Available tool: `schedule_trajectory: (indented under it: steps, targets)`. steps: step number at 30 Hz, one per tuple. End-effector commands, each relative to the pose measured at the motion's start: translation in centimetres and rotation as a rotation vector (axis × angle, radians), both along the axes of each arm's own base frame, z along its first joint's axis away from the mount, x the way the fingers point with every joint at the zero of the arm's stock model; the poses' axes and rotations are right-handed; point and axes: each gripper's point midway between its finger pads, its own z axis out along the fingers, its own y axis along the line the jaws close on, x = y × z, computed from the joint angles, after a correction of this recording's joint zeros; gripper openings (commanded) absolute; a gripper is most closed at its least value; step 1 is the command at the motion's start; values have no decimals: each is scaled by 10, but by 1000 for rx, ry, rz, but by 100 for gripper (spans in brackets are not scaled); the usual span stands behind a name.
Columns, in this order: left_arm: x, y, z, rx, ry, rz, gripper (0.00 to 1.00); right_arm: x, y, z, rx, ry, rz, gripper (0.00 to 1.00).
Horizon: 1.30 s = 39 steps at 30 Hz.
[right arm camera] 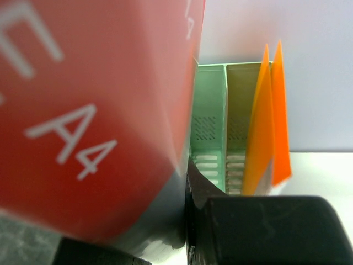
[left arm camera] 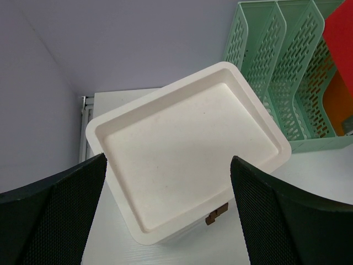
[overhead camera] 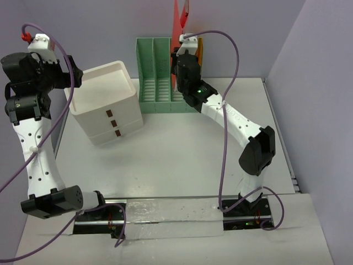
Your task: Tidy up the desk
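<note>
Left pincer (left arm camera: 168, 165) spread above the drawer box (left arm camera: 187, 160); right pincer (overhead camera: 180, 48) pinching a red folder (right arm camera: 83, 110) at the file holder (overhead camera: 160, 77).

The left wrist view is bordered by two black fingers (left arm camera: 60, 215) set well apart, with nothing between them. It shows the box's recessed top and one brown handle tab, whereas the overhead view shows three drawer fronts. The white worktop (overhead camera: 176, 160) fills the overhead view, with the box at rear left and the green holder at rear centre. Only the right wrist view shows the folder's white "A4" lettering, which is blurred. From overhead the folder is a thin edge cut off by the frame top, and its lower end shows just left of the right pincer. An orange folder (right arm camera: 270, 127) stands in the rightmost slot.
</note>
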Motion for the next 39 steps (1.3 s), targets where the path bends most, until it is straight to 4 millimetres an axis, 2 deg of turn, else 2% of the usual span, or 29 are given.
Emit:
schedule_trajectory:
  steps: [1, 8, 21, 25, 26, 37, 39]
  targets:
    - [0, -1, 10, -7, -37, -16, 99, 22, -6, 26, 68, -87, -33, 0]
    - [1, 2, 7, -12, -27, -16, 99, 45, 4, 7, 24, -113, -41, 0]
    - [5, 8, 0, -23, -5, -19, 99, 62, 3, -32, 0, -174, -80, 0]
    - [6, 11, -2, -20, 2, -15, 99, 66, 5, -53, -5, -159, -77, 0]
    - [7, 12, -1, -20, 1, -11, 99, 65, 6, -64, -7, -149, -68, 0]
    - [5, 16, -1, -33, 7, -14, 99, 72, 8, -135, -61, -51, -82, 0]
    - [4, 16, -1, -36, 6, -16, 99, 74, 9, -142, -71, -38, -82, 0]
